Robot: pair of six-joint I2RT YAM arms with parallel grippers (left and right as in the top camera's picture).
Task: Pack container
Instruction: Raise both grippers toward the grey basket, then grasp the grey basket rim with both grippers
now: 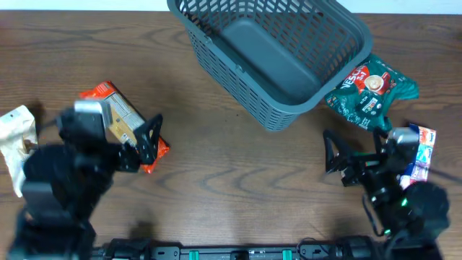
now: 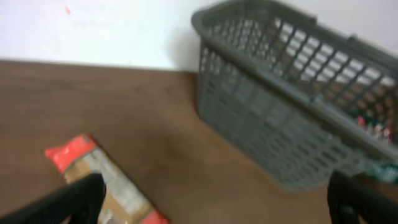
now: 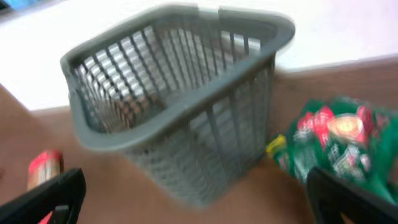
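Basket (image 1: 289, 108) sits empty at the far middle of the table, set at an angle. Both claws are spread wide and hold nothing. Left claw (image 1: 149, 139) is over one end of the orange packet (image 1: 115, 108). I'd centre on it, pinch across the narrow side and lift above the rim. Right claw (image 1: 333, 153) is moving too, and the green bag (image 1: 372, 90) goes first.

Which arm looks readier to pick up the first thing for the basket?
Right, probably: the left gripper, open, hangs by the orange packet; the right gripper, also open, is moving close by the green bag.
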